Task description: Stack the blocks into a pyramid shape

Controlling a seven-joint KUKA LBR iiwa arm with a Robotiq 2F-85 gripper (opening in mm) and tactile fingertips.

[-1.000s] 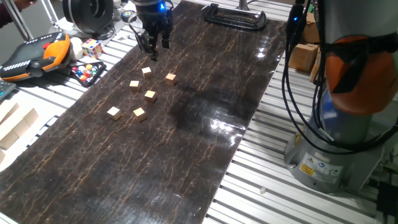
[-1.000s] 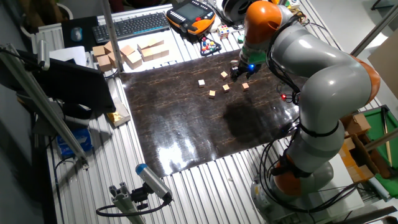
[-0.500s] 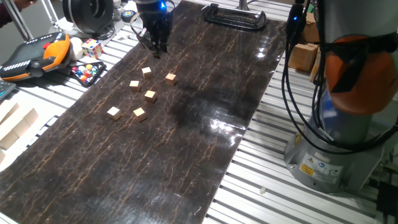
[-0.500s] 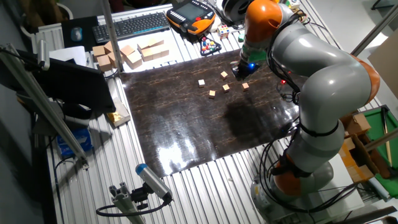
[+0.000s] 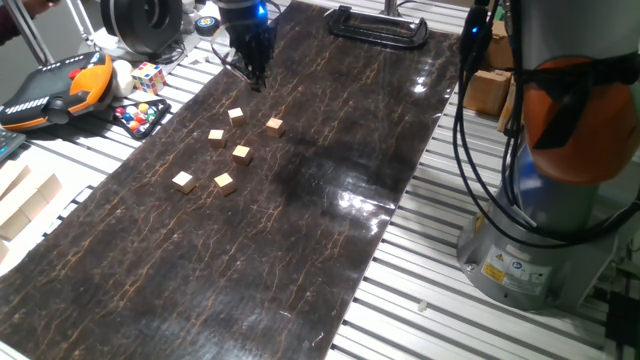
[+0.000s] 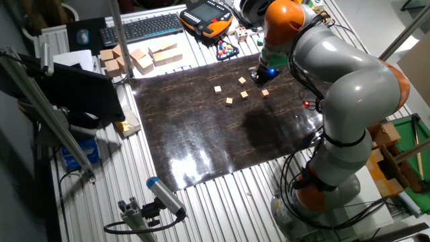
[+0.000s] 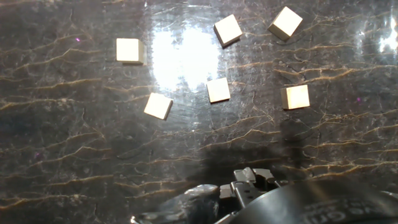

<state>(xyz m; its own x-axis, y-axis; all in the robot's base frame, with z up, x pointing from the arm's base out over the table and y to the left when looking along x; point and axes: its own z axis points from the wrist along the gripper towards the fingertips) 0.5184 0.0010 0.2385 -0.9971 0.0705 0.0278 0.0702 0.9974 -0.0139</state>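
Observation:
Six small tan wooden blocks lie apart on the dark marble-patterned mat [image 5: 300, 220], none stacked. In one fixed view they sit at the mat's left: one block [image 5: 236, 115], another [image 5: 274, 126], a third [image 5: 216, 137], and more nearer the camera [image 5: 241, 154] [image 5: 182, 181] [image 5: 224, 183]. The hand view shows all six, for example one block [image 7: 218, 90] and another [image 7: 295, 96]. My gripper [image 5: 254, 80] hangs above the mat beyond the blocks, fingers together and empty. It also shows in the other fixed view [image 6: 256, 79] and at the bottom of the hand view [image 7: 249, 182]. No pyramid stands.
A multicoloured puzzle cube [image 5: 148, 76], an orange teach pendant [image 5: 60, 88] and larger pale wooden blocks [image 5: 25, 205] lie left of the mat. A black clamp [image 5: 378, 24] sits at the mat's far end. The arm's base [image 5: 540, 230] stands to the right.
The gripper's fingers, apart a second ago, have closed together with nothing between them. The hand has stayed about where it was. The blocks have not moved.

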